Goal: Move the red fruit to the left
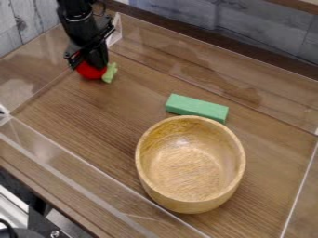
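Black gripper (87, 54): fingers clamped on the red fruit (89, 70), at the upper left of the wooden table (87, 116). Green block (198, 108) lies well apart, to the right; wooden bowl (191, 164) just below the block. Nothing legible.

No readable text, labels, numbers or signs

Reaching in at about eleven o'clock in the view, black and jointed, with the arm (80, 11) cut off by the top edge. Angled downward, with bulky dark parts above and a slimmer pincer (87, 52) below. Pointing roughly toward six o'clock at the tip. Closed at the pincer, finer finger detail too small and dark to tell. Wrist hard to separate from the dark mechanism around it.
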Robot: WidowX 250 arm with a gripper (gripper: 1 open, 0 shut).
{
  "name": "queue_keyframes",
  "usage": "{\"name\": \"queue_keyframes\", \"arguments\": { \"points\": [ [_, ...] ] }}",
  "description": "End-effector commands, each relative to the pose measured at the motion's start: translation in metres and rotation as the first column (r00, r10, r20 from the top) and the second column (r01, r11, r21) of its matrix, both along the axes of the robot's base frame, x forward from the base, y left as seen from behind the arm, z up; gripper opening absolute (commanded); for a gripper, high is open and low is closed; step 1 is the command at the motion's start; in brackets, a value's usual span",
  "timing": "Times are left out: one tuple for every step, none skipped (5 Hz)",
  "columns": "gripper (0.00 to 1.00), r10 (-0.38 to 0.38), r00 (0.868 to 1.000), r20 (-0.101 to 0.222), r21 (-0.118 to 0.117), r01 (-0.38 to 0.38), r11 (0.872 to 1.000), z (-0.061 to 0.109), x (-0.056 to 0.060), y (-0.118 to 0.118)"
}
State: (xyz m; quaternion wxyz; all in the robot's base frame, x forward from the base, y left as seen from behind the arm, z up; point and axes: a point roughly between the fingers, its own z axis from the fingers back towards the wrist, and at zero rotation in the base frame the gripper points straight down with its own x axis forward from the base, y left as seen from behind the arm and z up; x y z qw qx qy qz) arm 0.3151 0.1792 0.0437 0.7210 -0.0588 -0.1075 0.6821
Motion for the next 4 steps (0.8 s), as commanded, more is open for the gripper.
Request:
{"name": "queue_keyframes", "arguments": {
  "points": [
    [0.00, 0.012, 0.999, 0.044, 0.036, -0.013, 0.999, 0.0155, 0.0083, 0.0105],
    [0.00, 0.017, 0.999, 0.039, 0.034, -0.018, 0.999, 0.0134, 0.0080, 0.0109],
    [0.00, 0.022, 0.999, 0.034, 0.032, -0.023, 0.999, 0.0113, 0.0079, 0.0111],
    [0.00, 0.026, 0.999, 0.029, 0.029, -0.027, 0.999, 0.0091, 0.0078, 0.0112]
  ]
}}
